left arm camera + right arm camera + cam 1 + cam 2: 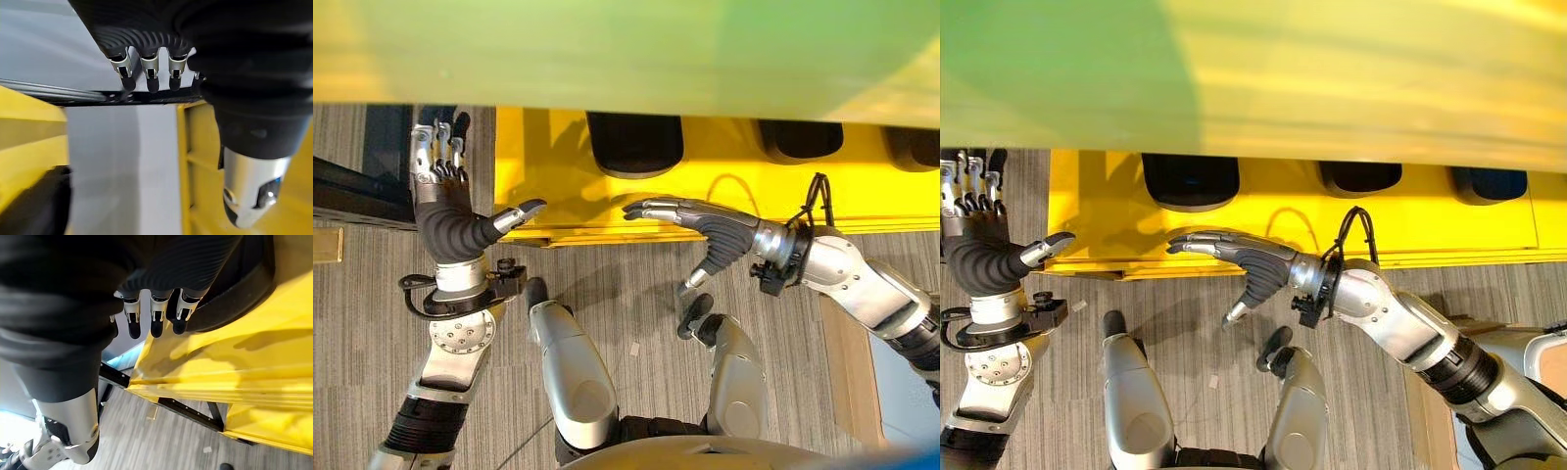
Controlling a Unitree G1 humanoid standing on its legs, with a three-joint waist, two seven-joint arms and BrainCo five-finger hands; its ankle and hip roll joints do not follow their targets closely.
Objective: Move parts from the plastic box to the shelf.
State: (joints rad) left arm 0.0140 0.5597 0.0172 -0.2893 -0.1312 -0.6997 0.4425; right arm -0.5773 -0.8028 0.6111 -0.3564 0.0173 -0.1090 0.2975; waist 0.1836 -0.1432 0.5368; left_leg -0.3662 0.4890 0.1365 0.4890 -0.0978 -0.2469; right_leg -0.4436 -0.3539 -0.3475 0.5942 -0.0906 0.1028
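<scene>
both hands empty with fingers straight, left hand (pixel 450 220) off the yellow shelf's (pixel 862 201) corner, right hand (pixel 700 223) over its front lip, dark parts (pixel 634 143) already on it, so I'd pull back clear before turning for another
</scene>
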